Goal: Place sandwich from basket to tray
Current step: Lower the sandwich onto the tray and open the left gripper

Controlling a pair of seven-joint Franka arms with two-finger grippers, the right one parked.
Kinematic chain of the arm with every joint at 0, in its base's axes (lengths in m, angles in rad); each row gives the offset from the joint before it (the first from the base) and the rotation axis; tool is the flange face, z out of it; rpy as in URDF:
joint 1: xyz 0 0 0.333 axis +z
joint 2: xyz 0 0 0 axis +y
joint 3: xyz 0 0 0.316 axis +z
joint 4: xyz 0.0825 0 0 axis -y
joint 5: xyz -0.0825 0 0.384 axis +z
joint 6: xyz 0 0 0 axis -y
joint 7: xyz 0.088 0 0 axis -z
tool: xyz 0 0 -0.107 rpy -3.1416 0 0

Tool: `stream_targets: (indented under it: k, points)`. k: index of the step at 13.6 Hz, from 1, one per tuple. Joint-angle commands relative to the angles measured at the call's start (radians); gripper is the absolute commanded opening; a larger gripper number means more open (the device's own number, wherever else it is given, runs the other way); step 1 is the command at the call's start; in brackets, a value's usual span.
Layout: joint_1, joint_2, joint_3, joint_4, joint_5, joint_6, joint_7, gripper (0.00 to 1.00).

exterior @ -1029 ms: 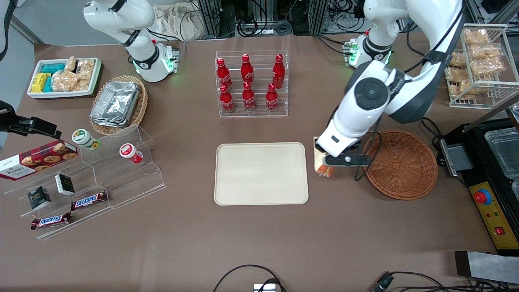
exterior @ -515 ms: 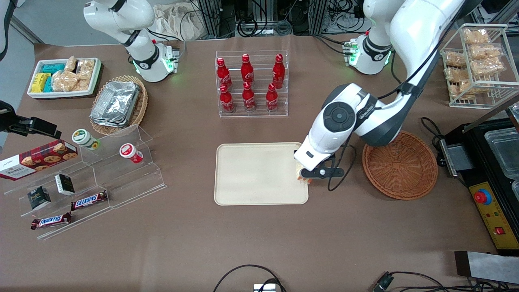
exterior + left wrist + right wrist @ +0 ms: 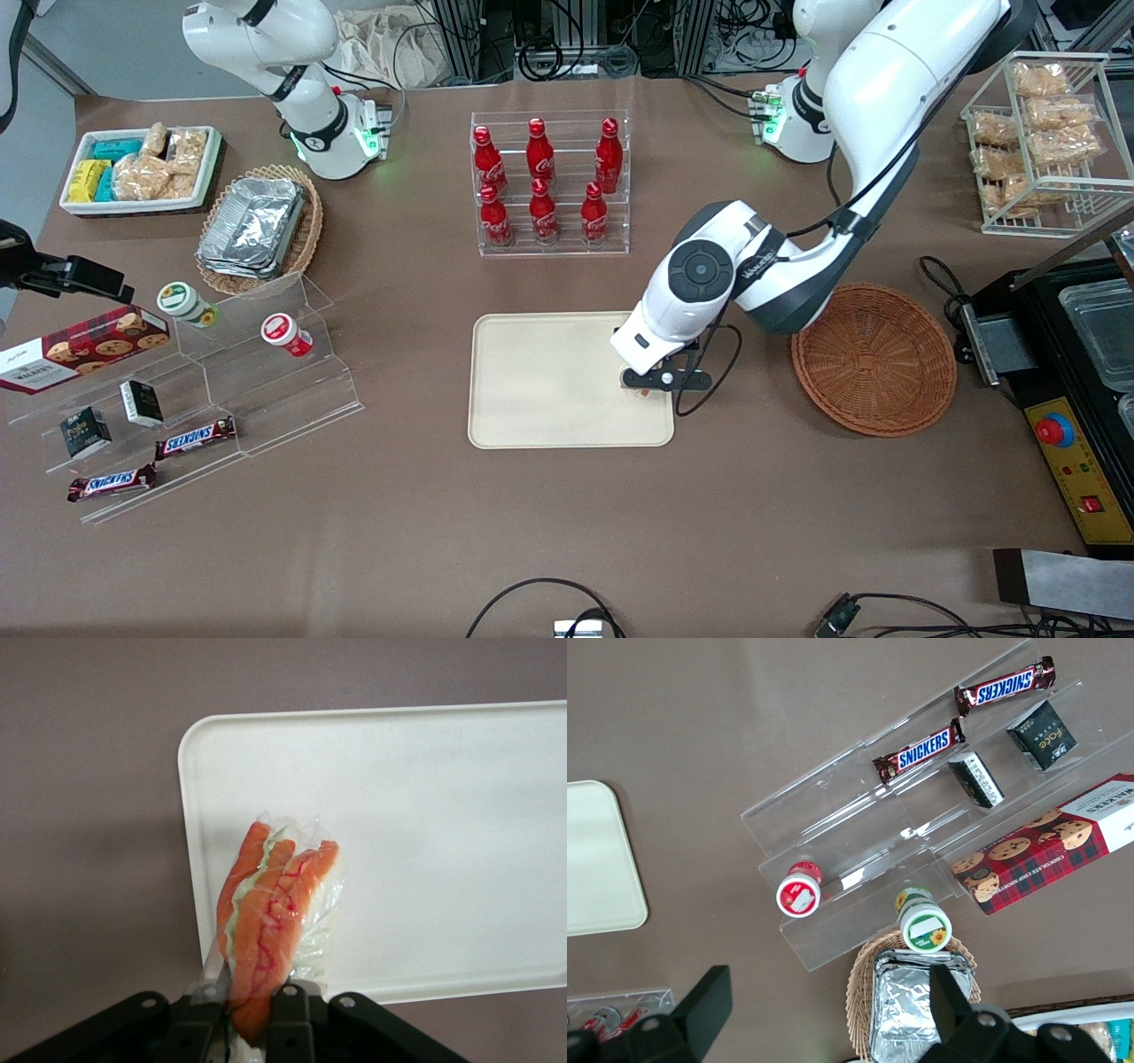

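While the left arm reaches over the brown table from the working arm's end, its gripper hangs above the tray, over the tray edge nearest the basket. The table carries, from large to small, the following items. The tray is a flat cream rectangle with rounded corners and a low rim, lying near the middle of the table. The basket is a round reddish-brown wicker dish, set on the table beside the tray toward the working arm's end and apart from it; nothing lies in it. A clear rack of red bottles stands farther from the front camera than the tray.

The sandwich is held in the gripper. In the wrist view the two black fingers are closed narrowly on one end of the clear wrap, and the wedge projects away from them with its orange-red and green filling edge facing the camera. The wedge is over the tray close to one rounded corner, with bare tray surface visible past it. In the front view the sandwich is almost wholly hidden under the wrist; only a small orange patch shows below the gripper. Whether it touches the tray cannot be told.
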Motion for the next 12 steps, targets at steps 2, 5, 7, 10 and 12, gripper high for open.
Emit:
stream_targets:
  k: [2,5,7,10,12]
  points:
    - [-0.014,0.061,0.002,0.036,0.064,0.023,-0.035,0.10]
    - [-0.035,0.092,0.007,0.042,0.079,0.046,-0.036,0.10]
    - [-0.046,0.116,0.010,0.047,0.112,0.052,-0.074,0.10]
    - [-0.049,0.147,0.010,0.050,0.171,0.069,-0.128,0.10]
    - [-0.061,0.164,0.010,0.062,0.180,0.072,-0.134,0.10]
